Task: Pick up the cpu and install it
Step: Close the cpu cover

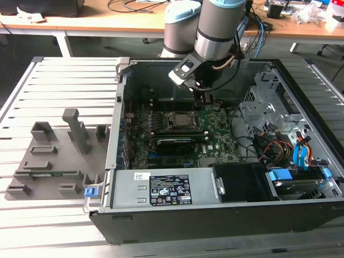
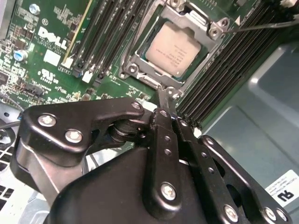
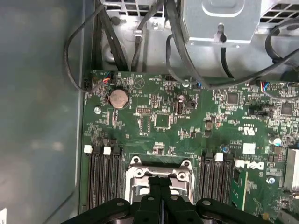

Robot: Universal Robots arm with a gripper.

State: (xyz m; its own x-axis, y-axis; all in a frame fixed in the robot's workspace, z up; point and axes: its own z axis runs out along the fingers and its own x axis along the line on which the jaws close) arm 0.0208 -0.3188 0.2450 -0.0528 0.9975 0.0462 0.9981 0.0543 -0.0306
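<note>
Jaws closed (nothing held), gripper (image 2: pixel 164 95) near seated cpu (image 2: pixel 175 51).

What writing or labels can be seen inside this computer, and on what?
White brand logo: on the green motherboard, legible in both wrist views.
Faint print: on the cpu, too small to read.
Black label: on the case, print too small to read.

You had a pale slatted aluminium worktop (image 1: pixel 59 80) under everything. Behind it ran a long light-brown wooden desk (image 1: pixel 102 22) on white legs, strewn with black cables (image 1: pixel 126 5), above a dark grey floor (image 1: pixel 27 45).
</note>
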